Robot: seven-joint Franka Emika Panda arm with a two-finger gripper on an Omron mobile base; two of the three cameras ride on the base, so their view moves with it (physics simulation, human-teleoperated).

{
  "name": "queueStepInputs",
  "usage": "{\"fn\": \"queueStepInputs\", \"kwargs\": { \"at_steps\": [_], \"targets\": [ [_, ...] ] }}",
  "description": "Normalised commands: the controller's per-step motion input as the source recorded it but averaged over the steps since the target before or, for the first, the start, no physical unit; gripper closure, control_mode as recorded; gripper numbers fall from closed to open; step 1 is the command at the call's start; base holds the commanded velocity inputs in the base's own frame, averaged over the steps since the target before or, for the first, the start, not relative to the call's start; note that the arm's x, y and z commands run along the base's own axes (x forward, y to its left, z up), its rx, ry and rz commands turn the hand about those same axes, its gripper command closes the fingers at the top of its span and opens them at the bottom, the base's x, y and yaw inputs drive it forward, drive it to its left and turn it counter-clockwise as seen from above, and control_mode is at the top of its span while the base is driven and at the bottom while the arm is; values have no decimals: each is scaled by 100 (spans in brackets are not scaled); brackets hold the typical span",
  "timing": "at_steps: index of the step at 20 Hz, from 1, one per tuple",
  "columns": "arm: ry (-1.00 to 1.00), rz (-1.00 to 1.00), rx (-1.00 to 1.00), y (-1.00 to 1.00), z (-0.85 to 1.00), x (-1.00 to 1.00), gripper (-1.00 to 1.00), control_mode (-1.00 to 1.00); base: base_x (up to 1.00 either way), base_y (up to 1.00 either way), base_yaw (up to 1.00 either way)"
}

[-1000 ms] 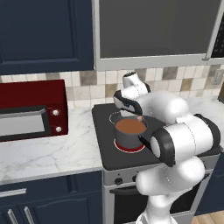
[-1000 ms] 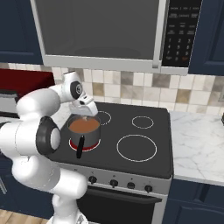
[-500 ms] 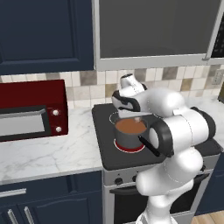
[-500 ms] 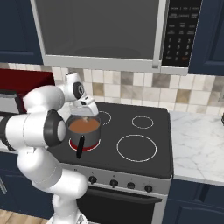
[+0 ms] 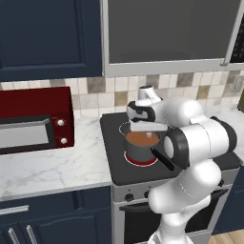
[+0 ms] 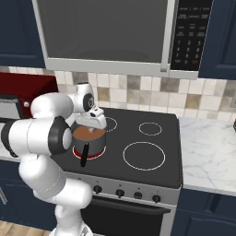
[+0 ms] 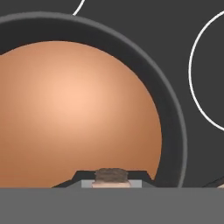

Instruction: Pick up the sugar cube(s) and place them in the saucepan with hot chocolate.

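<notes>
Arm folded forward over the stove [image 5: 181, 157], elbow raised high toward the front edge, forearm reaching back and down to the pot. Wrist bent so the hand points straight down.

Gripper [image 5: 148, 134] hangs directly above the saucepan [image 5: 141, 148], just over the rim. In the right base view the gripper [image 6: 95, 129] sits over the back part of the saucepan [image 6: 89, 141].

Fingers drawn together, clamped on a sugar cube [image 7: 111, 176]: in the hand view a small brownish, rough-textured block sits pinched between the two dark tips at the bottom edge. Below it lies the hot chocolate [image 7: 74, 113], smooth and reddish-brown, inside the grey rim of the saucepan [image 7: 173, 118]. Cube is above the liquid, not in it.

Saucepan stands upright on the front left burner of the stove, on a red-glowing ring [image 5: 141, 162]. Its black handle [image 6: 85, 155] points toward the front edge of the stove.

Other burner rings [image 6: 143, 156] on the right half of the stove top. Red toaster oven on the marble counter [image 5: 52, 167] at the left, well apart from the stove. Second cube not made out anywhere.
</notes>
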Motion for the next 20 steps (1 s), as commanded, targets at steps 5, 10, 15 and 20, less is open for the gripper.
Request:
{"fn": "queueStepInputs", "kwargs": {
  "at_steps": [5,10,15,20],
  "targets": [
    [0,0,0,7,0,6,-100,-100,0,0,0],
    [0,0,0,11,0,7,-100,-100,0,0,0],
    [-2,0,0,0,0,0,-100,-100,0,0,0],
    [-14,0,0,0,4,-33,-100,-100,0,0,0]
  ]
}}
